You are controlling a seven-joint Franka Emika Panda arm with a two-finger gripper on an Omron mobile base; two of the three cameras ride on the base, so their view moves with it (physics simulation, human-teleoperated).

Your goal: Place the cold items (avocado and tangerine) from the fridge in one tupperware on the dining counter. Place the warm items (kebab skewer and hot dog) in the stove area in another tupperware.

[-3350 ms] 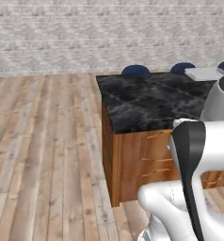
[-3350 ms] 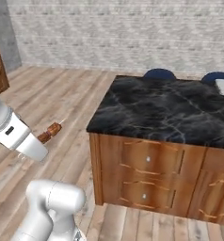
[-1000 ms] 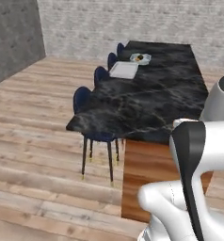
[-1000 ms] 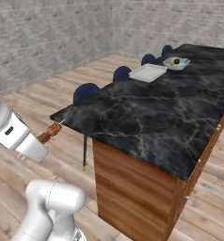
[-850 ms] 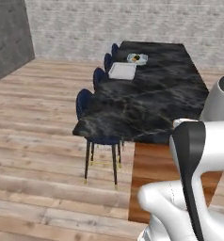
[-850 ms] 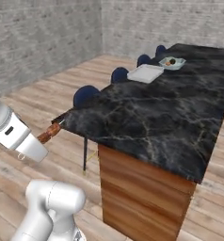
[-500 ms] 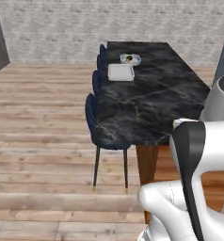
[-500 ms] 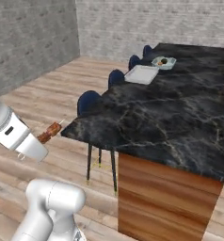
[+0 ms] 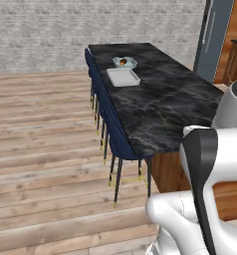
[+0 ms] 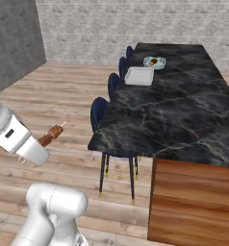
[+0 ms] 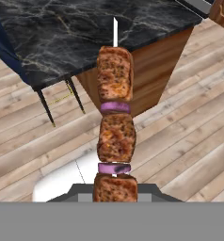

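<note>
We have the skewer (image 11: 115,136) clamped in our gripper (image 10: 43,142), jaws drawn narrow on its lower end. In the hand view it runs straight out ahead of the jaws: three chunks of browned meat with two purple onion slices between them, and a thin white tip past the last chunk. The fingers themselves show on either side of the nearest chunk. In the right base view the skewer (image 10: 51,134) juts up and away from the jaws at a slant, out over the wooden floor (image 10: 63,91) and clear of everything else.

Beyond the skewer's tip lies the near end of the dark marble counter (image 10: 174,105), well apart from the jaws. Its wooden base (image 10: 193,202) stands past the jaws and off to one side. Blue chairs (image 10: 104,117) are tucked along the counter's edge; the closest one sits between the jaws and the counter top.

Far along the counter from the jaws, near its other end, we see two containers. The nearer is a shallow tupperware (image 10: 139,75), with nothing visible in it. Just beyond it, close beside it, is a second tupperware (image 10: 154,62) with something orange and something dark in it, too small to name. In the left base view the same pair shows: the shallow one (image 9: 123,77) and the filled one (image 9: 124,62).
</note>
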